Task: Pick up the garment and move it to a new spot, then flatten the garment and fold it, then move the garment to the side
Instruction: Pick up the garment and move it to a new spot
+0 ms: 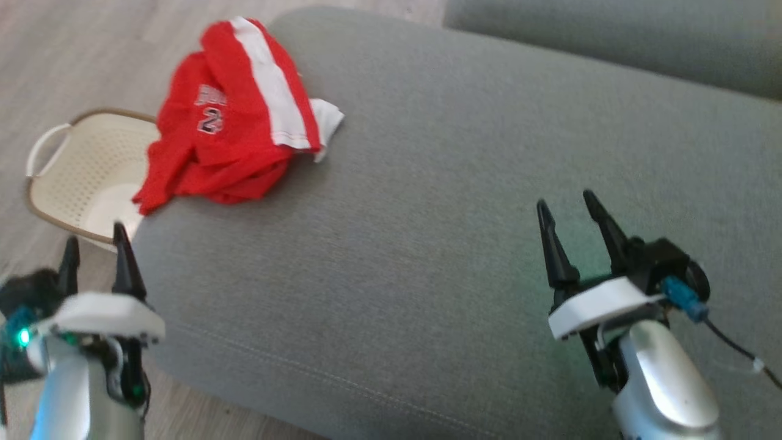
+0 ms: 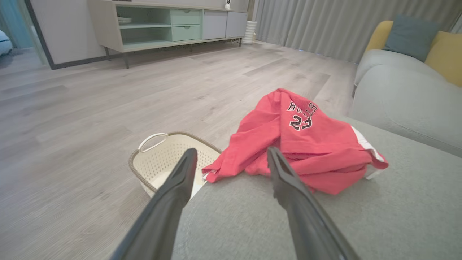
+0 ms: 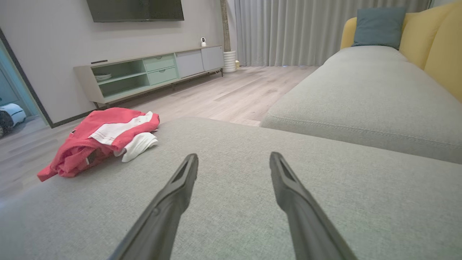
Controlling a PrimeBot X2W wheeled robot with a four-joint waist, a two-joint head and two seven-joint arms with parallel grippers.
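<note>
In the head view, the garment [image 1: 235,116], a red jersey with a white stripe and dark lettering, lies crumpled at the far left corner of the grey cushion [image 1: 427,183]. One corner of it reaches the edge of the cushion, next to the basket [image 1: 79,165]. This pale, perforated basket stands on the wooden floor [image 1: 61,49], just beside the cushion. The left gripper [image 1: 96,238] is at the lower left, near the basket, with its two fingers apart and nothing between them. The right gripper [image 1: 565,203] is at the lower right, above the bare cushion and well apart from the garment. It is also spread and empty.

In the left wrist view, the left gripper [image 2: 231,151] points toward the garment [image 2: 306,144], which is near the fingertips, but I cannot tell if they touch it. The jaws stand wide and grasp nothing. The basket [image 2: 162,155] is behind the left finger. Farther away are a low cabinet [image 2: 162,25] and a grey curtain [image 2: 306,25].

In the right wrist view, the right gripper [image 3: 234,156] is released over the plain cushion surface. The garment [image 3: 104,133] lies far to the left, at the cushion's corner. A grey sofa [image 3: 361,83] with a blue pillow [image 3: 379,23] is at the right.
</note>
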